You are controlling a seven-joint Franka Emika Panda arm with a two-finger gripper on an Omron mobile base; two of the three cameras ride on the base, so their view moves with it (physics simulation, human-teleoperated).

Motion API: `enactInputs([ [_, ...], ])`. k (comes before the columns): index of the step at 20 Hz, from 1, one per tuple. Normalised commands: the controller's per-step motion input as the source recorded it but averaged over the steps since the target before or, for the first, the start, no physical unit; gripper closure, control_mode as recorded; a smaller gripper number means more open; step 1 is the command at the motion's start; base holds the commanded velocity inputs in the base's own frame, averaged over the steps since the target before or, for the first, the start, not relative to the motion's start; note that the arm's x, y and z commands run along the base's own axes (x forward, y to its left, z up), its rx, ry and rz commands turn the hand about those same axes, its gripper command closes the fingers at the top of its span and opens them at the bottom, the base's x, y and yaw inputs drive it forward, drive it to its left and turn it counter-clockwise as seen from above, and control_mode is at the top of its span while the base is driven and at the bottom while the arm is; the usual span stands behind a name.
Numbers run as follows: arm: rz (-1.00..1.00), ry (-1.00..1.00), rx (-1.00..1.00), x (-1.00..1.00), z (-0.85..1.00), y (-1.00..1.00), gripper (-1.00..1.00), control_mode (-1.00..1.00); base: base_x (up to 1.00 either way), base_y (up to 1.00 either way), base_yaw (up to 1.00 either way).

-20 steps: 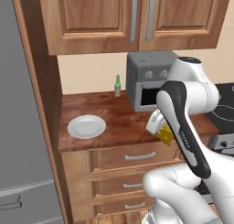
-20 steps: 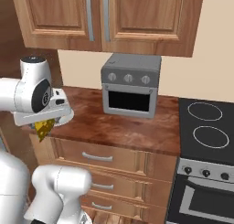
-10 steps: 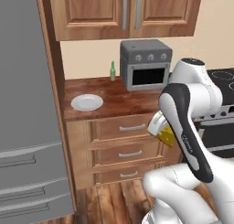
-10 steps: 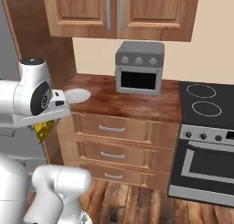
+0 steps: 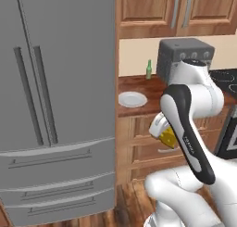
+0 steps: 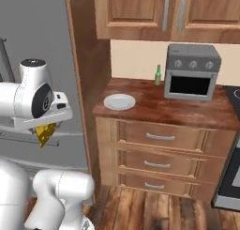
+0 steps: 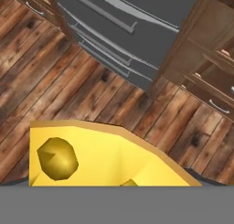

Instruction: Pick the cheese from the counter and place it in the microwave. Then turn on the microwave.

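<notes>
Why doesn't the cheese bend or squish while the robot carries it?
The cheese looks like a stiff wedge with flat faces and sharp edges, so it probably keeps its shape. It hangs under the gripper without drooping. It seems small and likely light, though the smooth sides might be a bit slippery.

In the left base view a refrigerator (image 5: 55, 105) is set at frame left, the tabletop (image 5: 139, 89) just right of it; a plate (image 5: 132, 99) is placed at centre; a bottle (image 5: 149, 69) is stood behind it, left of a toaster oven (image 5: 185, 54); the cheese (image 5: 168, 137) is held below, before the drawers (image 5: 139, 138).

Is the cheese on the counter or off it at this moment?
Off it. The cheese hangs under the claw, out in front of the grey fridge, away from the counter.
</notes>
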Motion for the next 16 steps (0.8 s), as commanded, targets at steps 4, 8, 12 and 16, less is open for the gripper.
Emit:
enactInputs([
  [4, 0.0, 0.0, 0.0, 0.0, 0.0, 0.0, 1.0, 1.0, -0.09, 1.0, 0.0],
  [8, 0.0, 0.0, 0.0, 0.0, 0.0, 0.0, 1.0, 1.0, -0.13, 0.98, 0.0],
  [12, 0.0, 0.0, 0.0, 0.0, 0.0, 0.0, 1.0, 1.0, -0.11, 0.97, 0.0],
  [16, 0.0, 0.0, 0.0, 0.0, 0.0, 0.0, 1.0, 1.0, -0.11, 0.96, 0.0],
])
